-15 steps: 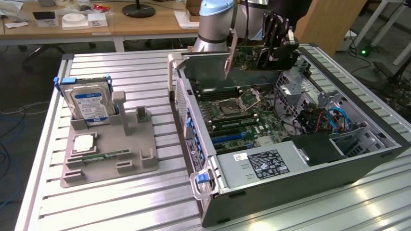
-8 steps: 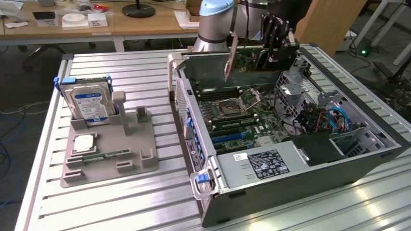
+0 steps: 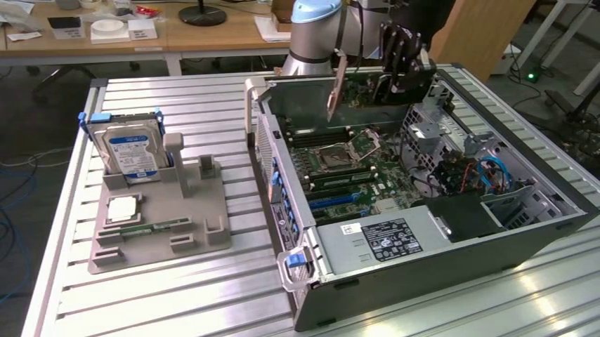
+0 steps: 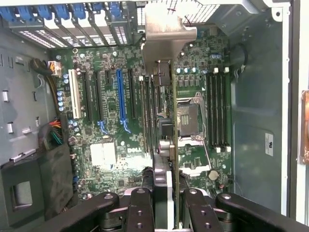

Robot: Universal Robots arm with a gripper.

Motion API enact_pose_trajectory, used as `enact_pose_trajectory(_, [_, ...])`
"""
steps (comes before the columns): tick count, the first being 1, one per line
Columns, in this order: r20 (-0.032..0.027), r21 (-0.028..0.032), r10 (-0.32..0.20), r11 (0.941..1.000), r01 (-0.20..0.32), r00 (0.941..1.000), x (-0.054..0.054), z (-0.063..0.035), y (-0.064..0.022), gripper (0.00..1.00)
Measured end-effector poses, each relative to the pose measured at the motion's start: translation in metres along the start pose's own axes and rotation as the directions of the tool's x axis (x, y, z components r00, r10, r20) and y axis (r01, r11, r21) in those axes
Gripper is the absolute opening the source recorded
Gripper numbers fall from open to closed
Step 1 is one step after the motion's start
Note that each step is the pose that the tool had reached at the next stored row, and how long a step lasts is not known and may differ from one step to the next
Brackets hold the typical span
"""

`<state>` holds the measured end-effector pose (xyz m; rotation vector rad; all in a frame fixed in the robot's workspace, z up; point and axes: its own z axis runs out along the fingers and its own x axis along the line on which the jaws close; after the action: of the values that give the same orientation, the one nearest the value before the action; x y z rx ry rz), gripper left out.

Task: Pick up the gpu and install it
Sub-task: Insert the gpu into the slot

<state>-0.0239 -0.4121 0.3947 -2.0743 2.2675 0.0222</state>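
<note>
Over the open computer case (image 3: 422, 274) on the slatted table (image 3: 168, 295), the downward-pointing gripper (image 3: 401, 86) pinches the gpu (image 3: 361, 96) upright.

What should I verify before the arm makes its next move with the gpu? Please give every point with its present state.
1. Tool shut on the gpu: ok, the card is clamped in it.
2. gpu clear of the motherboard: ok, it hangs above the open case.
3. gpu standing on edge over the board: ok.
4. Expansion slots free of other cards: ok.
5. gpu lined up exactly over its slot: cannot tell.
</note>
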Motion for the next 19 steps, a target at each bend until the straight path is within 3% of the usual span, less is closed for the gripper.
enact_pose_trajectory(19, [0.0000, 0.0000, -0.003, 1.0000, 0.003, 1.0000, 0.001, 0.0145, 0.0010, 0.29])
